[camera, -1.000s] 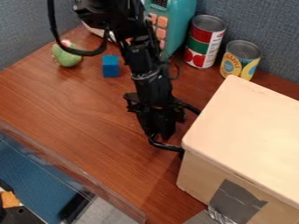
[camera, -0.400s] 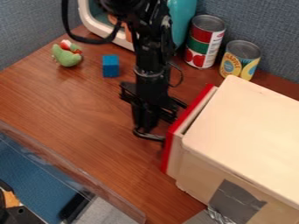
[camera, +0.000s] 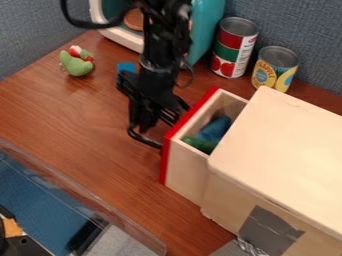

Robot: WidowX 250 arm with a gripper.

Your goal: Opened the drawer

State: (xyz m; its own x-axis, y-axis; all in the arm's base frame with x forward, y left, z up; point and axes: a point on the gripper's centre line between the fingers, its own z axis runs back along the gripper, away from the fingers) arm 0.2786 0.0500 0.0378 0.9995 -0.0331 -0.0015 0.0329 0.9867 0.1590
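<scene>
Plainly open, boxy wooden drawer (camera: 185,172) | flat red front (camera: 165,162) | tool (camera: 145,124) beside it, cannot tell if parted

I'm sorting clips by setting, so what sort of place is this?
Probably a robot test desk made up as a toy kitchen: a black robot arm stands over a wooden tabletop, with food cans and a teal toy appliance against a fabric partition.

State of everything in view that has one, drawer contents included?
Drawer: open, pulled out of its cabinet
Blue and green items: inside drawer
Red-and-green can: upright
Yellow-labelled can: upright
Duct tape: stuck to cabinet side
Blue block: on table, partly hidden
Tool: at drawer's black handle
</scene>
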